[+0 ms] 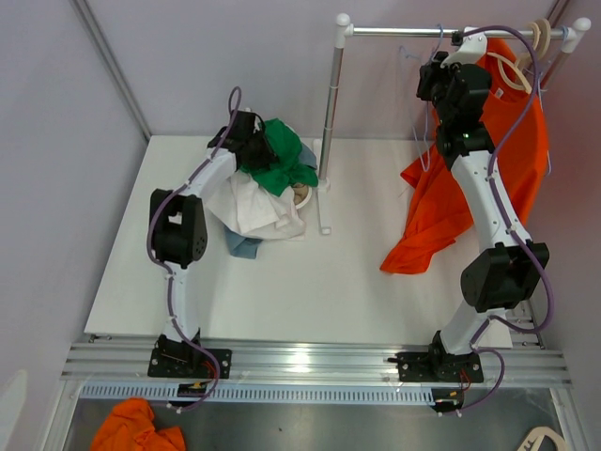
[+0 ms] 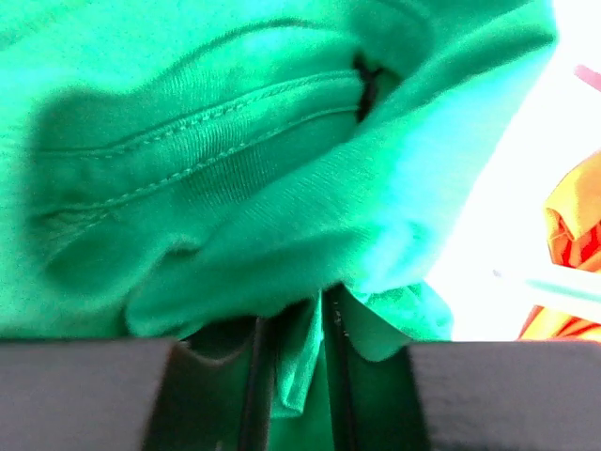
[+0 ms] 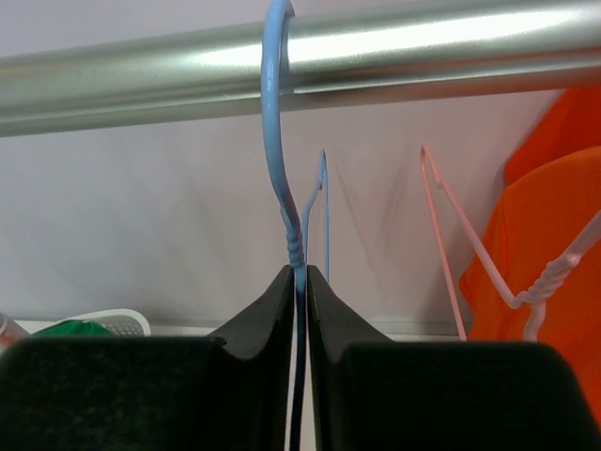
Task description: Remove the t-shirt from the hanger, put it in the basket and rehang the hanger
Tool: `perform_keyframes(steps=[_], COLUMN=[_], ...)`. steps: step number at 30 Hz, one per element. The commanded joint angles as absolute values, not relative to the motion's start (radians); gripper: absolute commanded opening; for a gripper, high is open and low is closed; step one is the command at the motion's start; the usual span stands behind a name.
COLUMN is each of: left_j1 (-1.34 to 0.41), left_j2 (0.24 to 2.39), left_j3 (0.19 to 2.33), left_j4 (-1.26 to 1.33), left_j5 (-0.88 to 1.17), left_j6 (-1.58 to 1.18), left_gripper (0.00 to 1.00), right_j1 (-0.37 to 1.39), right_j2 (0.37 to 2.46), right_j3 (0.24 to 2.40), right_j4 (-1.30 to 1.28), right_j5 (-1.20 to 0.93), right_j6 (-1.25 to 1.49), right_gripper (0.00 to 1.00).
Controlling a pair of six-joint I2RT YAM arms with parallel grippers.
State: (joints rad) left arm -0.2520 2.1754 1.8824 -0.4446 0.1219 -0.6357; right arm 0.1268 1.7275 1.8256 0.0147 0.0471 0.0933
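Observation:
The green t-shirt (image 1: 282,160) lies bunched on a pile of clothes at the back left of the table, off any hanger. My left gripper (image 1: 249,141) sits right at it. In the left wrist view the green t-shirt (image 2: 235,141) fills the frame, and a loose fold of it hangs between the slightly parted fingers of the left gripper (image 2: 296,338). My right gripper (image 3: 302,277) is shut on the neck of a bare blue wire hanger (image 3: 274,141), whose hook sits over the steel rail (image 3: 423,52). From above, the right gripper (image 1: 441,58) is just under the rail (image 1: 404,31).
The pile holds white cloth (image 1: 254,207) and a blue piece. An orange t-shirt (image 1: 441,197) hangs at the right end of the rail, behind my right arm. A pink hanger (image 3: 451,225) and a white hanger (image 3: 554,272) hang nearby. The rack's pole (image 1: 329,122) stands mid-table.

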Motion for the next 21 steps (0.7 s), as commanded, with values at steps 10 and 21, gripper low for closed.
perform_keyframes(steps=[10, 21], left_j1=[-0.247, -0.25], left_j2=[2.051, 1.968], left_j3=[1.983, 2.076], left_j4=[-0.451, -0.469], left_j5=[0.022, -0.052], left_j6=[-0.552, -0.466], left_gripper=[0.69, 0.81], right_j1=[0.124, 0.121], right_j2=[1.703, 1.687], right_j3=[1.92, 2.014], right_j4=[-0.037, -0.121], right_j5=[0.048, 0.041], right_j6=[0.066, 0.072], right_gripper=[0.36, 0.43])
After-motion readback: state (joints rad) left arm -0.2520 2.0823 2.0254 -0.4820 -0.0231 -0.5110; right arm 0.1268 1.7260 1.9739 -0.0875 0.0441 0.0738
